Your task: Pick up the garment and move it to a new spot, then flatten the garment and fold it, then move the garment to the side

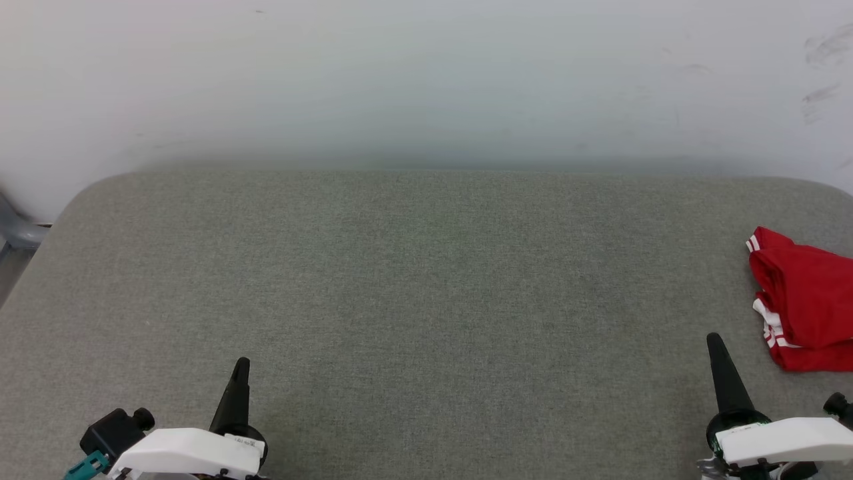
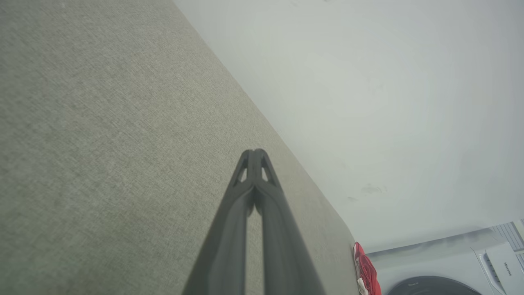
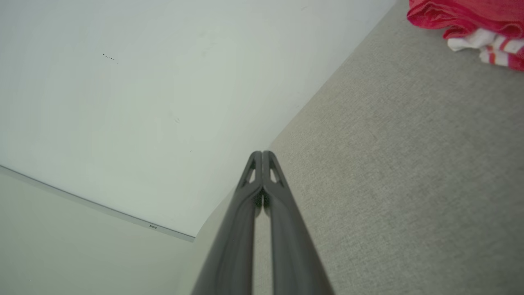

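Note:
The garment [image 1: 806,308], bright red with white striped trim, lies folded in a stack at the right edge of the grey fabric surface [image 1: 426,293], partly cut off by the frame. It also shows as a red stack at the top right of the right wrist view [image 3: 470,18] and as a small red bit [image 2: 365,270] low in the left wrist view. My right gripper [image 1: 714,340] stands shut just left of the garment, apart from it. My left gripper [image 1: 242,363] is shut at the lower left, far from it. Both pairs of fingertips touch in the wrist views [image 2: 254,152] [image 3: 262,153], with nothing held.
A pale wall [image 1: 426,80] runs along the surface's far edge. A white washing machine [image 2: 470,266] stands beyond the surface's end in the left wrist view. A grey object [image 1: 16,230] sits past the far left corner.

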